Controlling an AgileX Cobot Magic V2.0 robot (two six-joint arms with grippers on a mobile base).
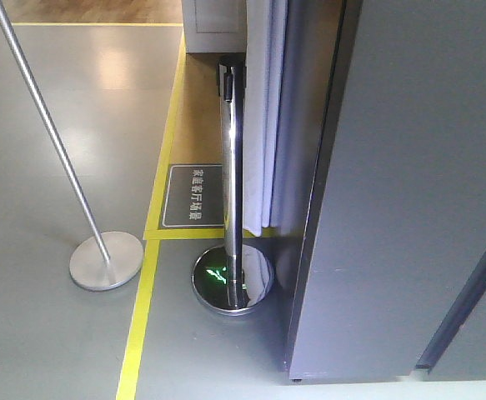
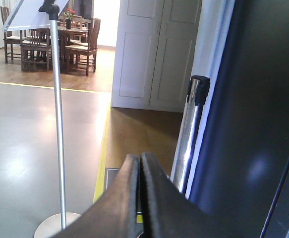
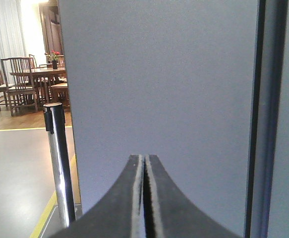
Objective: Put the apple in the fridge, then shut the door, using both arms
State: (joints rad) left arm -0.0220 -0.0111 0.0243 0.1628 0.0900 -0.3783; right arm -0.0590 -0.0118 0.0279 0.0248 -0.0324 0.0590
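The fridge [image 1: 409,183] fills the right of the front view as a tall grey flat panel reaching the floor. In the right wrist view the same grey face [image 3: 159,89] stands close ahead, with a dark vertical seam [image 3: 269,119] near its right edge. No white interior shows, and I cannot tell which grey panel is the door. The apple is out of view. My left gripper [image 2: 140,156] is shut with nothing in it, beside the fridge's dark side [image 2: 253,124]. My right gripper [image 3: 144,157] is shut and empty, pointing at the grey face.
A chrome barrier post [image 1: 234,183] with a round mirrored base stands just left of the fridge. A thin sign stand [image 1: 105,260] with a flat disc base is further left. Yellow floor tape [image 1: 138,333] and a grey floor plaque [image 1: 194,196] mark the ground. White panelled doors [image 2: 154,54] and a dining set [image 2: 60,39] lie beyond.
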